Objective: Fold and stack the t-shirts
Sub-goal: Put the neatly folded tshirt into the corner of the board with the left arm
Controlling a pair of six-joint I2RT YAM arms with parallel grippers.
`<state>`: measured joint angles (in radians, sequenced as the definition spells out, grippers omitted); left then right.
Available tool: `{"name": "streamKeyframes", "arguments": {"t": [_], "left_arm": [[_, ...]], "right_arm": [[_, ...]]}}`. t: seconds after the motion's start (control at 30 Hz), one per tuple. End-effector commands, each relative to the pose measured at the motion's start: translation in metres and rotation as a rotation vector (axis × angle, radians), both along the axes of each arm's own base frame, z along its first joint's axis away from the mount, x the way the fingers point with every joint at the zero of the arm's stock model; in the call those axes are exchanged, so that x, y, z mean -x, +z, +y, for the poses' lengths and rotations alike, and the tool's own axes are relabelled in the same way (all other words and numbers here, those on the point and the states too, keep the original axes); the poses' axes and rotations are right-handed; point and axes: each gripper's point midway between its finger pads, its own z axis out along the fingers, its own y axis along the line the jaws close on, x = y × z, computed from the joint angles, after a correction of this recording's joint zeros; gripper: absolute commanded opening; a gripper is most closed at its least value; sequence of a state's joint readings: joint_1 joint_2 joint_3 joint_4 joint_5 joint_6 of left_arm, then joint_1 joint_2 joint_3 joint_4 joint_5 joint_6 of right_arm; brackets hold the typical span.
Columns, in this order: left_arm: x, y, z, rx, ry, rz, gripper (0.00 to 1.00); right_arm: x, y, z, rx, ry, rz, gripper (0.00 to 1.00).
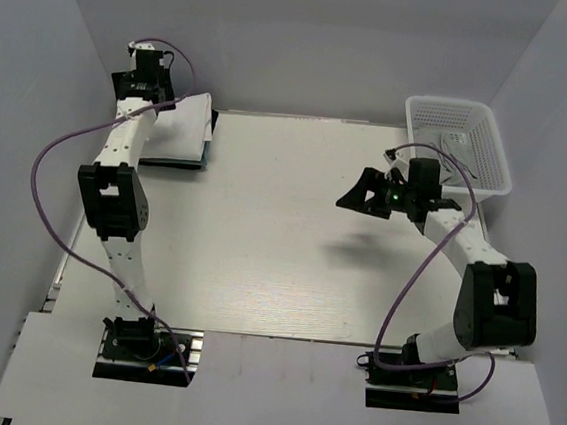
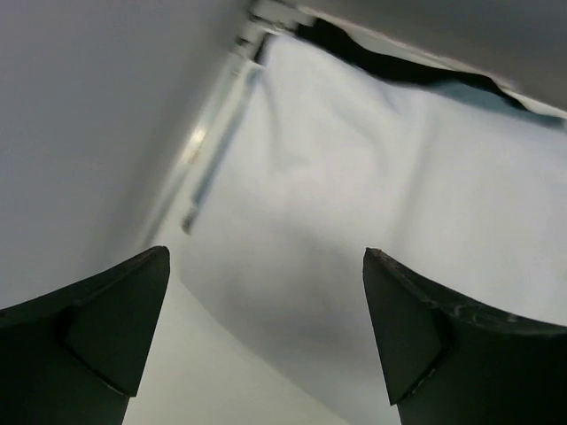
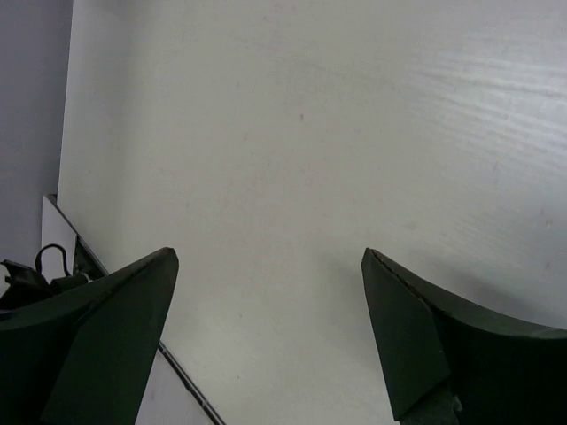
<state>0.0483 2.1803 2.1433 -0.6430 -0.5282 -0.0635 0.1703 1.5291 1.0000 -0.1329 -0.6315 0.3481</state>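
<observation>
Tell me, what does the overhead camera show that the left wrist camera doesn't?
Only overhead: the white basket at far right, the right gripper open above the table, and most of the folded stack at far left. Only the left wrist: a close look at the cloth, with a darker layer peeking out beyond it. Both: the white t-shirt topping the stack, below the open left gripper.

Stack of folded t-shirts (image 1: 191,128) at the table (image 1: 281,242) far-left corner; white lattice basket (image 1: 497,153) far right
</observation>
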Motion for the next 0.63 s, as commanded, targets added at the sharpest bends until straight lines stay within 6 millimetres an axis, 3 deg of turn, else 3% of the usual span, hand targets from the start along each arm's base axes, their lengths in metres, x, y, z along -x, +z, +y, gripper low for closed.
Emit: {"name": "streamKeyframes", "arguments": {"t": [0.0,0.03,0.07,0.1,0.13,0.17,0.2,0.23,0.27,0.3,0.33,0.37,0.43,0.47,0.6], "left_arm": [[0.044,0.038,-0.083,0.329,-0.173,-0.105,1.0],[0.052,0.036,-0.105,0.39,-0.24,-0.123,1.0],[0.071,0.066,-0.118,0.401,-0.27,-0.216,1.0],[0.082,0.034,-0.151,0.419,-0.346,-0.202,1.0],[0.093,0.032,-0.168,0.46,-0.37,-0.221,1.0],[0.118,0.023,-0.182,0.475,-0.396,-0.209,1.0],[0.132,0.023,-0.209,0.478,-0.459,-0.213,1.0],[0.145,0.018,-0.212,0.481,-0.422,-0.219,1.0],[0.171,0.009,-0.226,0.487,-0.458,-0.214,1.0],[0.183,0.003,-0.229,0.493,-0.459,-0.213,1.0],[0.195,-0.003,-0.234,0.53,-0.455,-0.221,1.0],[0.214,-0.034,-0.238,0.54,-0.479,-0.165,1.0],[0.232,-0.032,-0.26,0.601,-0.561,-0.207,1.0],[0.244,-0.051,-0.263,0.607,-0.579,-0.159,1.0],[0.259,-0.069,-0.27,0.587,-0.566,-0.104,1.0]], "right_arm": [[0.017,0.002,-0.007,0.004,-0.042,-0.043,0.9],[0.02,0.0,-0.008,0.003,-0.051,-0.043,0.9],[0.028,0.003,-0.012,-0.001,-0.07,-0.064,0.9],[0.037,-0.009,-0.014,0.004,-0.08,-0.035,0.9],[0.041,-0.011,-0.016,0.004,-0.1,-0.025,0.9],[0.051,-0.007,-0.018,-0.006,-0.105,-0.054,0.9],[0.061,-0.017,-0.02,0.0,-0.11,-0.036,0.9],[0.063,-0.02,-0.023,0.007,-0.134,-0.036,0.9],[0.07,-0.01,-0.025,-0.01,-0.138,-0.11,0.9],[0.076,-0.017,-0.026,-0.01,-0.142,-0.11,0.9],[0.075,-0.009,-0.033,0.003,-0.186,-0.161,0.9],[0.079,-0.009,-0.038,0.011,-0.204,-0.188,0.9],[0.08,-0.007,-0.045,0.027,-0.253,-0.224,0.9],[0.083,-0.011,-0.048,0.034,-0.269,-0.225,0.9],[0.088,0.004,-0.054,0.02,-0.304,-0.323,0.9]]}}
